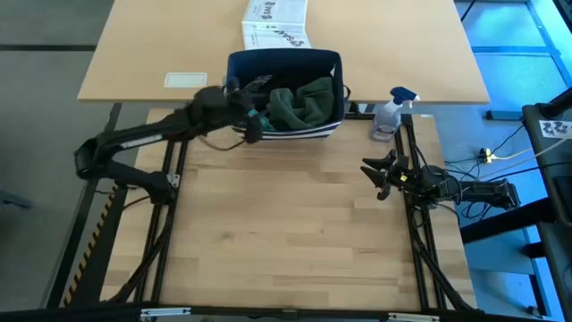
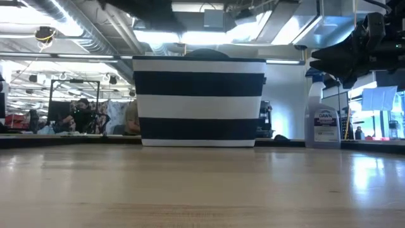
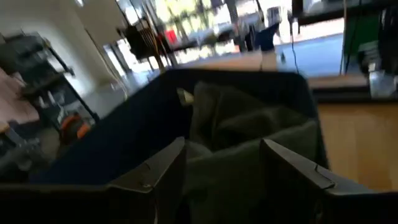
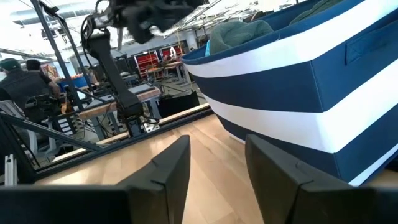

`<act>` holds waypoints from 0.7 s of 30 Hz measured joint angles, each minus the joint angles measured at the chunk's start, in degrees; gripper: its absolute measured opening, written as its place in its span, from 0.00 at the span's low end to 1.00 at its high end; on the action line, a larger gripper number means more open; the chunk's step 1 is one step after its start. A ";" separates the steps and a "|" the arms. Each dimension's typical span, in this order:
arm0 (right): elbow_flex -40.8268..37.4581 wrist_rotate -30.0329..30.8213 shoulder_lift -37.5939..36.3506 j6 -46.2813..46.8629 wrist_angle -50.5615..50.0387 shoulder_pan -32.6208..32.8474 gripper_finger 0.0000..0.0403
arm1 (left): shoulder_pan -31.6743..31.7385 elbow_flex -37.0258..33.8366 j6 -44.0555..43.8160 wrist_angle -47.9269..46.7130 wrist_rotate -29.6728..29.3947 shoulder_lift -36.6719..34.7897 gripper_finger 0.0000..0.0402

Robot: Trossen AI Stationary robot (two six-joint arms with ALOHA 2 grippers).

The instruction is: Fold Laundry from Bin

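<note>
Looking like the very first step here: fishing a garment out of the bin (image 1: 284, 94), nothing folded yet. Sitting at the far edge of the worktop (image 1: 286, 233), that navy bin with white stripes, with the laundry (image 1: 302, 101) piled inside, an olive-green piece on top and a bit of teal showing beside it.

Reaching in over the bin's left rim, the left pincer (image 1: 253, 122), fingers spread apart in its own wrist view and hanging just above the olive cloth, not pinching anything yet. Waiting off at the right edge of the worktop, the right pincer (image 1: 377, 176), also spread with nothing between its fingers, pointed toward the bin's striped side. Standing just right of the bin, a spray bottle (image 1: 390, 113); behind the bin, a white printed box (image 1: 275, 23).

Probably calling for a dip down into the pile next, closing on a fold of the olive piece, then lifting it clear of the rim and onto the open wood in front. Worth watching for other pieces getting dragged up along with it.
</note>
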 joint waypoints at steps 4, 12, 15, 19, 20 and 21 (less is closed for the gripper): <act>0.00 0.00 0.00 0.01 0.00 0.00 0.38 | 3.40 8.27 0.31 -11.51 1.59 6.49 0.49; 0.00 0.04 0.00 0.00 -0.02 0.00 0.38 | 6.00 14.70 0.41 -20.00 5.76 14.54 0.49; 0.00 0.04 0.00 0.00 -0.04 0.00 0.38 | 5.98 14.74 2.56 -19.46 5.95 16.05 0.48; 0.00 0.04 0.02 -0.02 -0.07 0.00 0.38 | 5.61 14.74 4.26 -19.40 6.51 17.33 0.41; 0.00 0.04 0.01 -0.02 -0.07 0.00 0.38 | 5.61 14.74 4.65 -19.40 7.46 17.46 0.38; 0.00 0.05 0.01 -0.04 -0.07 0.00 0.38 | 5.61 14.74 4.80 -19.27 8.24 17.50 0.34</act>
